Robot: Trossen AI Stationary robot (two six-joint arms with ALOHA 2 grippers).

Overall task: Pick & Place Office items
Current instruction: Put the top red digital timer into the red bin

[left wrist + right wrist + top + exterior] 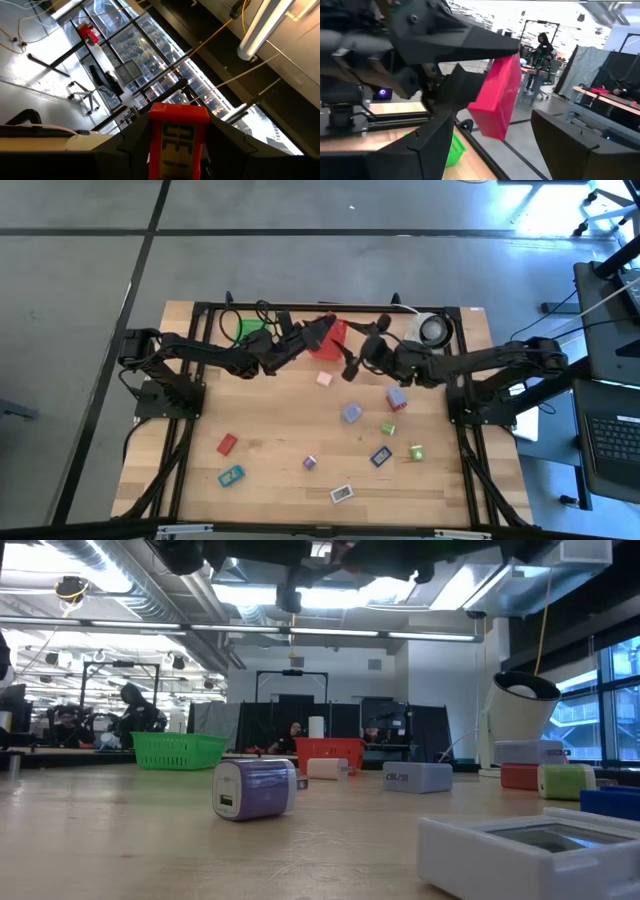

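My left gripper (303, 340) is raised over the far middle of the table, shut on a red flat office item (496, 97). The item also fills the left wrist view's lower middle (178, 135). My right gripper (355, 362) hovers just right of it, open. Its two fingers (432, 145) stand on either side of the red item's free end and touch nothing. More office items lie spread across the table: a pink one (324, 379), lavender blocks (397, 397), a white piece (342, 494), a teal one (231, 476) and a red one (227, 444). My left gripper pinches the red item between its two fingers (125, 147), which lie against its two broad sides (165, 150). They come at it nearly level from the table's left. The item's free end (492, 127) sticks out beyond the fingertips, lifted clear of the table.
A green mesh basket (178, 750) and a red one (328, 752) stand at the far edge, with a white cup-like thing (433, 330) at the far right. The black frame rail (330, 307) runs along the far side. People sit at desks beyond the table.
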